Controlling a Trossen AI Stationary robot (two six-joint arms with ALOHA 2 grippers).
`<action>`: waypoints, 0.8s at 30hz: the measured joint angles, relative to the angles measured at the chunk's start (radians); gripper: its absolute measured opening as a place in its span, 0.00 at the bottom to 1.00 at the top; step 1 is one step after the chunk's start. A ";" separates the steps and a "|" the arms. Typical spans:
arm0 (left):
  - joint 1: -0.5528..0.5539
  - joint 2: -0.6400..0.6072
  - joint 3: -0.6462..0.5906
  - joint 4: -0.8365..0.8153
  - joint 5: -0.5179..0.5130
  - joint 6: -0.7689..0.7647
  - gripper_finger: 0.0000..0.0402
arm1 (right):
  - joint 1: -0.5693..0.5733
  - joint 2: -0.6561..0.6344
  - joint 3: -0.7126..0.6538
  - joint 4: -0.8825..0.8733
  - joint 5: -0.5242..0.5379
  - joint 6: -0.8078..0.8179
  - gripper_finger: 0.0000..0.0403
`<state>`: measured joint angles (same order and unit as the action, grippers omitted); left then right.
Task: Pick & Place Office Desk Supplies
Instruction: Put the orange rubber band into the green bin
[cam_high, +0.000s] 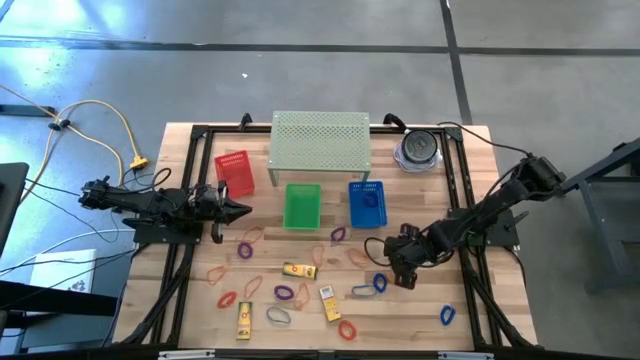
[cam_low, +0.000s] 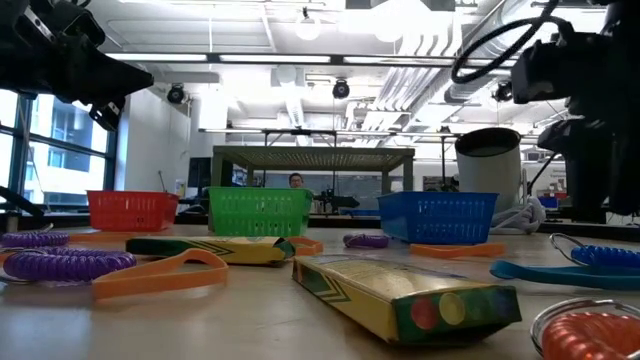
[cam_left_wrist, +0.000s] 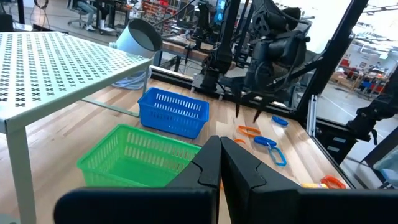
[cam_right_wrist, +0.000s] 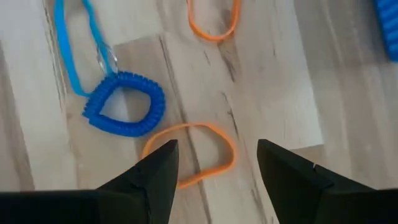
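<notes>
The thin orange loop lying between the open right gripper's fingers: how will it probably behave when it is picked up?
The orange loop looks thin and lies flat on the table, so it is probably light and floppy. The right gripper may slide over it, since little stands above the wood.

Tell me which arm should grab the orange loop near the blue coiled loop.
Right. Its open right gripper hangs directly over the orange loop; the left gripper waits shut by the red basket.

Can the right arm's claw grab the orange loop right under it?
Probably yes. The right claw hangs open straight over the orange loop, one finger on each side. Nothing covers the loop; the blue coiled loop lies beside it, apart. The loop is thin and flat, so pinching it may be tricky.
</notes>
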<state>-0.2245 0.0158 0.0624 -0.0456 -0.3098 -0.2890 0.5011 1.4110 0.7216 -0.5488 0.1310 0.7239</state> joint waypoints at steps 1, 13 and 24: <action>0.000 0.000 0.000 0.000 0.000 0.000 0.00 | 0.000 0.004 0.000 -0.006 0.003 -0.012 0.51; 0.001 0.005 -0.003 0.032 -0.007 0.115 0.00 | 0.013 0.183 0.004 0.006 0.001 -0.090 0.51; -0.066 0.178 -0.003 0.158 0.072 0.007 0.04 | -0.040 0.200 0.007 0.008 -0.063 -0.128 0.30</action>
<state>-0.2909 0.1937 0.0592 0.1123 -0.2375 -0.2816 0.4608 1.6108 0.7284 -0.5404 0.0678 0.5956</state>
